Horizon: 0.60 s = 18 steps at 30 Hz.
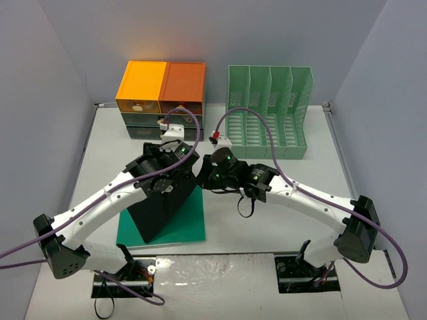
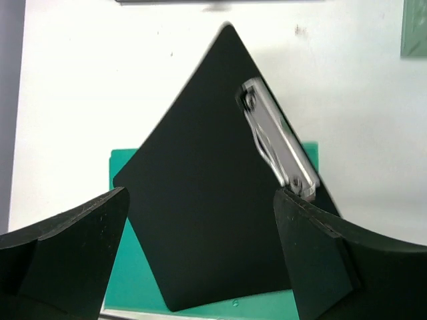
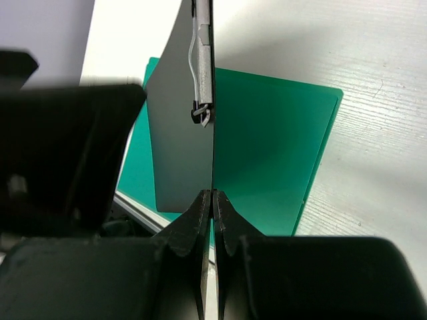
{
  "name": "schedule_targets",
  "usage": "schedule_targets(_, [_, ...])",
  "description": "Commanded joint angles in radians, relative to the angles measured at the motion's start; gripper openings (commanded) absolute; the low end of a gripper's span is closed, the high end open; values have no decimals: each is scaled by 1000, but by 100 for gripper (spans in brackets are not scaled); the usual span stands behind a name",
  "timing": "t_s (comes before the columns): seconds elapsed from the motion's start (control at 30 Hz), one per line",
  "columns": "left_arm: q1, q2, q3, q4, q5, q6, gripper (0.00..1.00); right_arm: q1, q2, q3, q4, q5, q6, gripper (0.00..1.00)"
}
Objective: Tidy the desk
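A black clipboard (image 1: 160,212) with a silver clip (image 2: 277,143) stands tilted on edge over a green folder (image 1: 180,223) that lies flat on the white desk (image 1: 267,213). My right gripper (image 1: 202,177) is shut on the clipboard's thin edge; in the right wrist view (image 3: 212,195) I see the board edge-on between the closed fingertips, with its clip (image 3: 202,67) beyond. My left gripper (image 1: 163,179) hangs above the clipboard with its jaws wide open and empty (image 2: 200,197); the board (image 2: 200,213) shows between the fingers, below them. The folder also shows in both wrist views (image 2: 130,267) (image 3: 267,147).
An orange-topped drawer unit (image 1: 160,90) stands at the back left. A green slotted file rack (image 1: 270,110) stands at the back right. Grey-lilac walls close in both sides. The desk's near rail (image 1: 220,248) runs just in front of the folder.
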Motion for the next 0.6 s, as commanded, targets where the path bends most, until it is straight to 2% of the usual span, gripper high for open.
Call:
schedule_targets(0.0, [84, 78, 168, -44, 77, -55, 87, 21, -61, 14, 20, 51, -14, 0])
schedule_targets(0.33, [143, 409, 601, -273, 220, -115, 82, 69, -77, -1, -6, 139, -19, 0])
schedule_targets(0.43, [143, 466, 663, -330, 249, -133, 81, 74, -77, -3, -8, 153, -24, 0])
schedule_targets(0.57, [143, 479, 666, -384, 265, -157, 80, 78, -73, 7, -7, 168, -32, 0])
